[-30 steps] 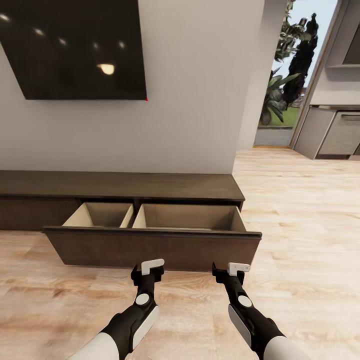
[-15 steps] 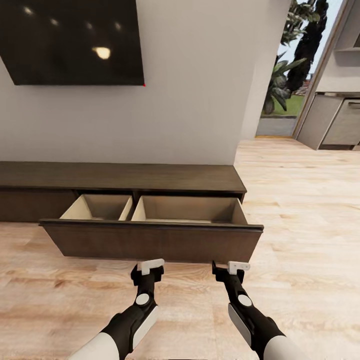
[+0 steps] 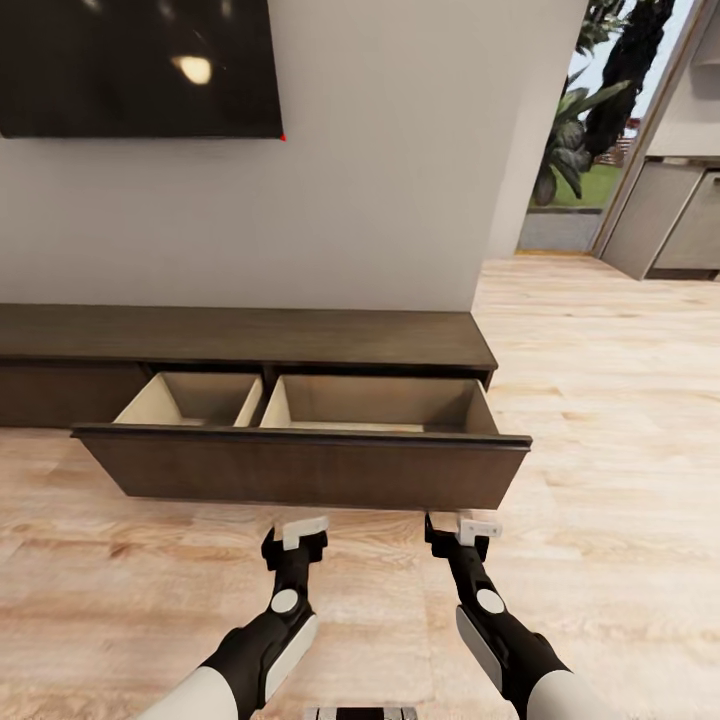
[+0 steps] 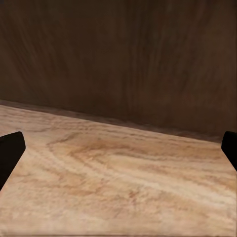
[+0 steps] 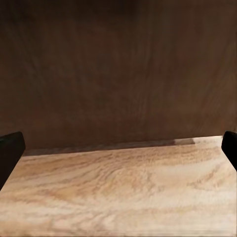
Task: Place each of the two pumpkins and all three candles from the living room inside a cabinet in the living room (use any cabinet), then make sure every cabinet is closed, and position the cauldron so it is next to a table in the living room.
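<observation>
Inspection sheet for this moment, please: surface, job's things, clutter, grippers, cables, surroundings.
Surface: light wood-plank floor.
Job's things: long low dark-brown wooden cabinet; its wide drawer is pulled open, with two beige compartments and nothing seen inside.
Clutter: nothing seen.
Grippers: left gripper and right gripper are both open and empty, low over the floor, facing the drawer front and apart from it.
Cables: nothing seen.
Surroundings: black wall-mounted screen above the cabinet; garden plants through an opening; grey kitchen units at the far right.

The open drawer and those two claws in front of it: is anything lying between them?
No. In the head view, bare wood-plank floor separates the cabinet's pulled-out drawer front from the left gripper and right gripper.
</observation>
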Motion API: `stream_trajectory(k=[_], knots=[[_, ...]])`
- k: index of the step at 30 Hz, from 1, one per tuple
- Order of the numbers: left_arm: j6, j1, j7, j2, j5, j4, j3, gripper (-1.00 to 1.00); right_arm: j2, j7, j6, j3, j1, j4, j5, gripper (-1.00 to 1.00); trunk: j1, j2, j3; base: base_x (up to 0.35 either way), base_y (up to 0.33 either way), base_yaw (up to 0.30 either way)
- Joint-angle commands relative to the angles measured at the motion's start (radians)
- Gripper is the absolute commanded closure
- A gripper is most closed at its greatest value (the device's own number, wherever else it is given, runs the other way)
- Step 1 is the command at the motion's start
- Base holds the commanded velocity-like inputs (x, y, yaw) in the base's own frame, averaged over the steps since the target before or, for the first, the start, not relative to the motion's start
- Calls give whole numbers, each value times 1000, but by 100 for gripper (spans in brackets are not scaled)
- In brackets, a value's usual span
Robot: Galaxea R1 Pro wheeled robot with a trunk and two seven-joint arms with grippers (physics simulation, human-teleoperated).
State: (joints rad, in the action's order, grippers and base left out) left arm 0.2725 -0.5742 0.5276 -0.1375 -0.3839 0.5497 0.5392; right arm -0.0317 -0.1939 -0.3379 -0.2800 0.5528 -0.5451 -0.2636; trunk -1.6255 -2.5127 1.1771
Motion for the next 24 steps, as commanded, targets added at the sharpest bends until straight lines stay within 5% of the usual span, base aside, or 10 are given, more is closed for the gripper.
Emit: stream_trajectory(k=[1, 13, 24], knots=[[6, -1, 6, 1, -11, -1, 11, -100, 1, -7, -3, -8, 1, 1, -9, -100, 0, -1, 5, 0, 0, 0], [3, -2, 6, 0, -12, 0, 18, -100, 1, -9, -3, -8, 1, 1, -10, -100, -1, -1, 9, 9, 0, 0], [2, -3, 6, -1, -13, -1, 18, -100, 1, -10, 1, -8, 1, 1, -11, -100, -1, -1, 9, 230, 0, 0]])
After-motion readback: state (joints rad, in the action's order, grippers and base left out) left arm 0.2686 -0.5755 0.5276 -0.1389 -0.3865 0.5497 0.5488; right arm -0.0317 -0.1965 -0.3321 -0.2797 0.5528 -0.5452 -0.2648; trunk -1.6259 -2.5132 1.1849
